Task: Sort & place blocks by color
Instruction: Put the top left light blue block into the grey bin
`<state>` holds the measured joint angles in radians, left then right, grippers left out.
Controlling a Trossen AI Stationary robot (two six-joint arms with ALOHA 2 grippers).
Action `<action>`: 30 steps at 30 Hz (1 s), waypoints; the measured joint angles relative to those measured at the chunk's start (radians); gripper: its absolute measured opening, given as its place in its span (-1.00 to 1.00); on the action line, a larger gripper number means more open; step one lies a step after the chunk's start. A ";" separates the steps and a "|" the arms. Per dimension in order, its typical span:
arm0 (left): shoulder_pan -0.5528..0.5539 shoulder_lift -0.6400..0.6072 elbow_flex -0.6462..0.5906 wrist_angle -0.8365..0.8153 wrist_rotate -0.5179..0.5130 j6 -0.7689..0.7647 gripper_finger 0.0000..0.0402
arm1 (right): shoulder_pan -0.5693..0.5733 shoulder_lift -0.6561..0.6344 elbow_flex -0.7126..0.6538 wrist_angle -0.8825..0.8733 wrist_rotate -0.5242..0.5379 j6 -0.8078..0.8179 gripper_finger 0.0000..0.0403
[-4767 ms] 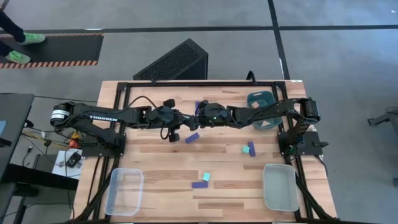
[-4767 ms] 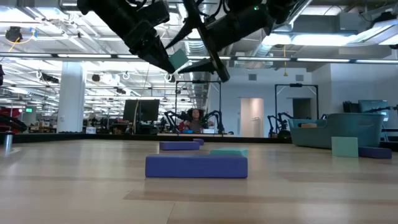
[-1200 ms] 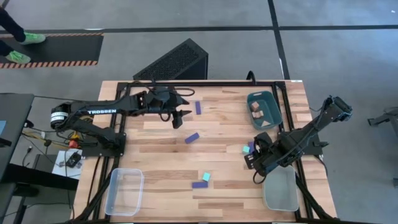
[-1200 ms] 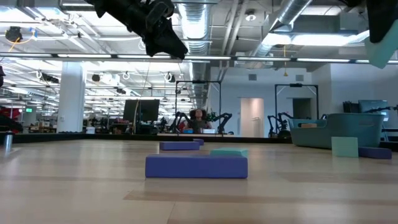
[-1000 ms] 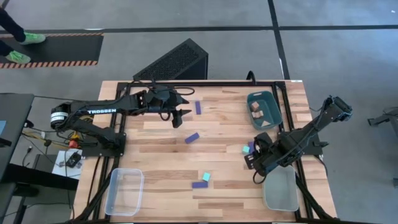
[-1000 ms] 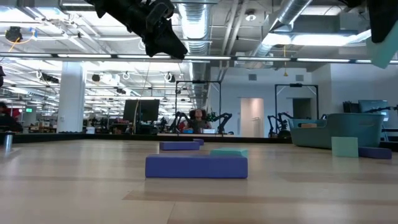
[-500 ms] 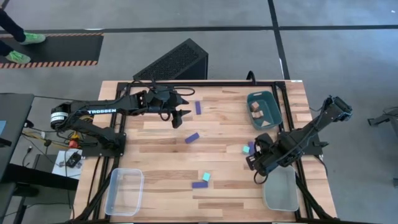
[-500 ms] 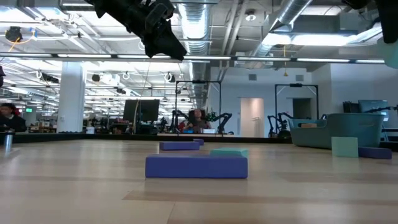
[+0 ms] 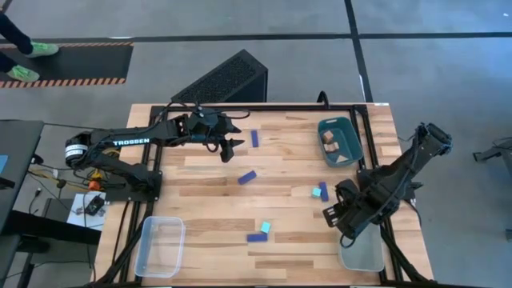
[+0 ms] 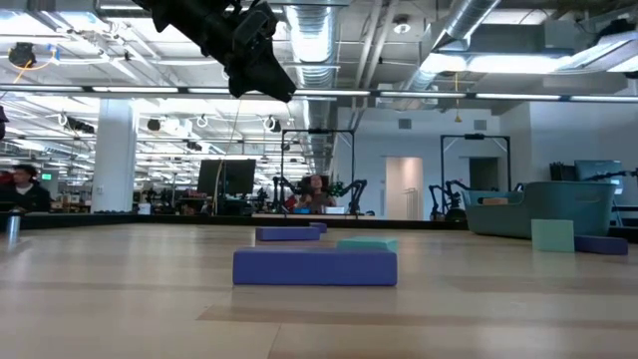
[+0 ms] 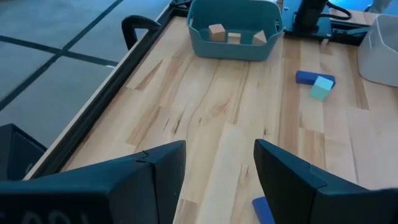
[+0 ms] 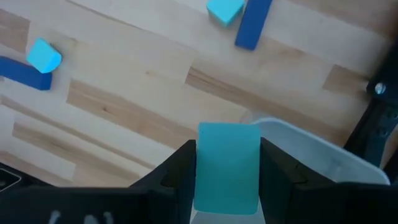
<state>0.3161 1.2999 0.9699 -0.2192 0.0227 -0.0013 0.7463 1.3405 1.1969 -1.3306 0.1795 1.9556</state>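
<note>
1. Arms first: over the last second the right gripper [image 12: 227, 171] has swung from beside the loose blocks to the rim of the clear tray [image 9: 362, 250], so we judge a drop is next.
2. Teal block [image 12: 227, 163]: pinched between our right fingers, over the tray's edge.
3. Left gripper [image 11: 217, 168] hovers with fingers spread above a blue bar [image 9: 248, 177].
</note>
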 joint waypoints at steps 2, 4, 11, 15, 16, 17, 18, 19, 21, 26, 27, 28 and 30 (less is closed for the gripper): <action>0.000 0.000 0.000 0.000 0.000 0.000 -0.10 | 0.018 0.003 0.000 0.002 0.000 0.028 -0.29; 0.000 0.000 0.000 0.000 0.000 0.000 -0.10 | 0.033 0.009 -0.001 0.003 0.000 0.054 -0.29; 0.000 0.000 0.000 0.000 0.000 0.000 -0.10 | 0.072 0.020 -0.060 0.112 -0.018 0.114 -0.29; 0.000 0.000 0.000 -0.001 0.001 0.008 -0.10 | 0.081 0.021 -0.091 0.178 -0.027 0.144 -0.29; 0.000 0.000 0.000 -0.002 0.001 0.011 -0.10 | 0.084 0.021 -0.095 0.186 -0.027 0.145 -0.28; 0.000 0.000 0.000 -0.002 0.001 0.014 -0.10 | 0.086 0.022 -0.098 0.191 -0.027 0.146 -0.28; 0.000 0.000 0.000 -0.002 0.001 0.015 -0.10 | 0.085 0.022 -0.103 0.197 -0.027 0.146 -0.28; 0.000 0.000 0.000 -0.002 0.001 0.015 -0.10 | 0.085 0.022 -0.108 0.203 -0.027 0.147 -0.28; 0.000 0.000 0.000 -0.002 0.001 0.015 -0.10 | 0.085 0.021 -0.120 0.219 -0.027 0.149 -0.29; 0.000 0.000 0.000 -0.014 0.001 0.015 -0.10 | 0.084 0.021 -0.142 0.237 -0.045 0.151 -0.29; 0.000 0.000 0.000 -0.020 0.001 0.015 -0.10 | 0.084 0.021 -0.142 0.238 -0.048 0.150 -0.28; 0.000 0.000 0.000 -0.025 0.001 0.015 -0.10 | 0.084 0.021 -0.142 0.241 -0.048 0.150 -0.27; 0.000 0.000 0.000 -0.035 0.001 0.017 -0.10 | 0.084 0.021 -0.142 0.241 -0.050 0.150 -0.27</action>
<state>0.3161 1.2999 0.9695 -0.2541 0.0236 0.0159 0.8302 1.3613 1.0554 -1.0893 0.1294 2.1053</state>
